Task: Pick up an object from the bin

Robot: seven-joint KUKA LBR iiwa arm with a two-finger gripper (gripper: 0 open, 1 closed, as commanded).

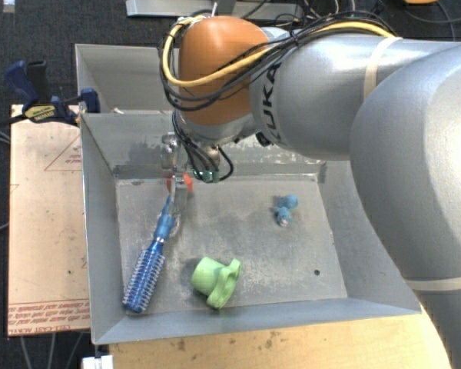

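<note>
My gripper [177, 177] hangs below the orange cover, near the bin's back wall on the left side. It sits right at the upper end of a blue brush [155, 252]. The brush lies slanted on the bin floor, with its translucent blue handle pointing up towards the gripper and its dark blue bristle head near the front left corner. I cannot see whether the handle tip is between the jaws, since the gripper covers it.
A light green rounded plastic piece [215, 280] lies near the front wall at the middle. A small pale blue object [284, 208] rests right of centre. The large arm covers the bin's right side.
</note>
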